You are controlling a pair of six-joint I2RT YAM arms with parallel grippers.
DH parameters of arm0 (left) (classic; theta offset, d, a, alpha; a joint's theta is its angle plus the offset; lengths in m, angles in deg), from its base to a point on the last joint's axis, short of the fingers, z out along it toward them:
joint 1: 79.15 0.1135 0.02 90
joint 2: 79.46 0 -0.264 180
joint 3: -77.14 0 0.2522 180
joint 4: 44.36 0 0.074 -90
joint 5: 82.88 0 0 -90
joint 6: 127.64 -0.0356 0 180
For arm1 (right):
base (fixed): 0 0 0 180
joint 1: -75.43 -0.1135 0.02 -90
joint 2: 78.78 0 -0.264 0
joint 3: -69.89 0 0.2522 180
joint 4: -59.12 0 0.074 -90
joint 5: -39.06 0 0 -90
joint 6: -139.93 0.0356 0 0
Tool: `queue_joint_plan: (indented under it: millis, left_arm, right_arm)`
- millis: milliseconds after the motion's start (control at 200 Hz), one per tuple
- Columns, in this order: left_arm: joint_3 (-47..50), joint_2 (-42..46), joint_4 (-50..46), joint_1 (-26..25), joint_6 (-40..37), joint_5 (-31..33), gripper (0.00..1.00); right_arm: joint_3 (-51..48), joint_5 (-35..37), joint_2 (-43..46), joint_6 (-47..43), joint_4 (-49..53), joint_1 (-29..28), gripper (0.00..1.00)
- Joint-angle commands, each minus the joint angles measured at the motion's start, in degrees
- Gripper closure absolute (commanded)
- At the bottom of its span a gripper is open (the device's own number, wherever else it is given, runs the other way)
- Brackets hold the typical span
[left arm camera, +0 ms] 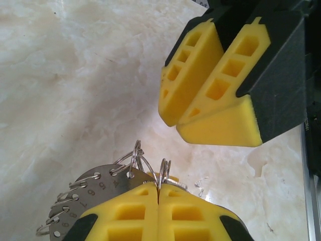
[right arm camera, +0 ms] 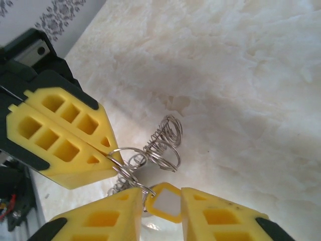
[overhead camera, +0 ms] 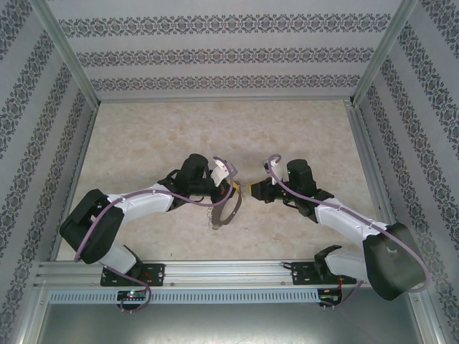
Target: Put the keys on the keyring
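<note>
L hand (overhead camera: 234, 188), R hand (overhead camera: 252, 190) near tip-to-tip; far table (overhead camera: 179, 129) free.

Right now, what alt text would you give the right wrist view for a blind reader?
Parted fingers of the right hand point toward a small yellow key. At left, the left hand pinches wire loops of the keyring over a marble table.

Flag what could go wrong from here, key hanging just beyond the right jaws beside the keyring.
The key hangs just beyond the right jaws, which stand apart; if it isn't hooked on yet, it could drop to the table.
The left jaws pinch only thin wire of the keyring; a nudge could twist it or slip it out.
Both pairs of jaws are close together, so a misjudged move may bump them.
</note>
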State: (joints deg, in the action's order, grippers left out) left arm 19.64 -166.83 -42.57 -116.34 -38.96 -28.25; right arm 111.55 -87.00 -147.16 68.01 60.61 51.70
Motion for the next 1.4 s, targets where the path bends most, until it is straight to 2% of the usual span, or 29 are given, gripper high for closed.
queue_joint_plan:
  millis: [0,320,839,1209,1399]
  left_arm:
    - [0.5,1.9,3.3,-0.9,-1.1,-0.5,1.00]
    - [0.8,2.2,4.7,-0.9,-0.4,-1.1,1.00]
    - [0.7,1.7,4.8,-0.9,0.1,-2.5,1.00]
    - [0.5,1.8,4.7,-0.9,0.4,-3.1,1.00]
    - [0.8,2.2,5.0,-0.9,0.5,-2.8,1.00]
  right_arm:
    - [-0.5,-3.2,0.7,1.0,-3.7,0.3,0.71]
    - [1.7,-7.5,-2.1,1.0,-5.3,0.1,0.71]
    - [4.4,-9.1,-5.8,0.3,-6.8,-0.8,0.70]
    - [3.8,-10.9,-6.2,-0.6,-6.2,-1.1,0.78]
    - [2.6,-11.6,-5.6,-0.4,-5.8,-1.2,0.79]
